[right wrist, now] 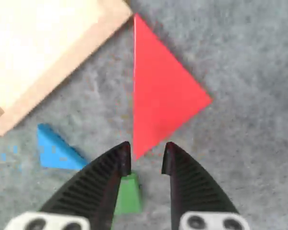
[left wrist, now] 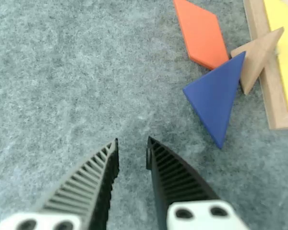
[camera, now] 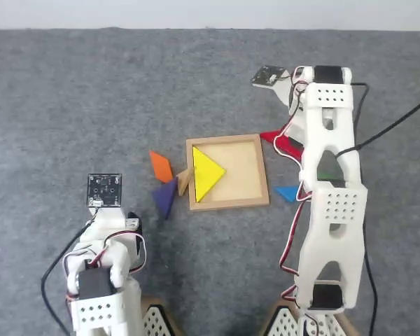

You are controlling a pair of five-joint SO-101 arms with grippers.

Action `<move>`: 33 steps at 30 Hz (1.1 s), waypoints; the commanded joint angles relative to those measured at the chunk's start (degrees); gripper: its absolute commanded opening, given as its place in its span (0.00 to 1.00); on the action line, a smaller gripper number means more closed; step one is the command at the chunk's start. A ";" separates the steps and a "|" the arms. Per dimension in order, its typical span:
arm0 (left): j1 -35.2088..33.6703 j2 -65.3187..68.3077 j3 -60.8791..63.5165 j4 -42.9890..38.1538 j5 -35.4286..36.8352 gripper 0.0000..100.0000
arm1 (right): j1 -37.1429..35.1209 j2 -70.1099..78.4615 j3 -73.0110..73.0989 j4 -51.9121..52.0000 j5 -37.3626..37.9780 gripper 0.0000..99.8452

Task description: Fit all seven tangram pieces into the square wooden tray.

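- High view: finds the square wooden tray (camera: pixel 227 139) on grey carpet (camera: pixel 91 91), between the two arms and well ahead of the left one.
- Counts one piece inside it, a yellow triangle (camera: pixel 206 173) lying flat against the wall on the left arm's side.
- Just outside that wall, picks out a tan triangle (camera: pixel 184 180) overlapping the rim, a dark blue triangle (camera: pixel 166 197) touching it, and an orange parallelogram (camera: pixel 161 166) just beside both.
- On the tray's other side, by the right arm, notes a red triangle (camera: pixel 283 143), a light blue triangle (camera: pixel 288 192) and a green piece (camera: pixel 327 174) mostly hidden by the arm.
- Left wrist view: sees the left gripper (left wrist: pixel 133 141) over bare carpet, fingers a little apart, grasping nothing.
- Beyond the fingertips and off to one side, well apart from them, spots the dark blue triangle (left wrist: pixel 216 98) with one corner against the tan triangle (left wrist: pixel 257 60), itself lying across the tray rim (left wrist: pixel 277 112).
- Farther ahead still, places the orange parallelogram (left wrist: pixel 201 33) and, inside the tray, the yellow triangle (left wrist: pixel 285 48).
- Right wrist view: sees the right gripper (right wrist: pixel 147 144) released, fingers parted, with the sharp corner of the red triangle (right wrist: pixel 158 96) pointing into the gap between the tips; cannot tell whether they touch it.
- Under one finger, finds the green piece (right wrist: pixel 128 194) poking out; just beside that same finger, the light blue triangle (right wrist: pixel 55 151).
- Farther ahead on that side, makes out a corner of the tray (right wrist: pixel 67 60), near the red triangle's far point.
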 commanded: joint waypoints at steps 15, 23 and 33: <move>-0.35 -1.14 -0.75 0.18 -0.09 0.09 | -1.80 7.87 -3.16 -11.30 8.26 0.39; -0.35 -1.14 -0.75 0.18 -0.09 0.09 | -1.71 11.12 -3.16 -11.74 10.90 0.39; -0.35 -1.14 -0.75 0.18 -0.09 0.09 | -1.71 14.02 -3.16 -11.12 13.63 0.36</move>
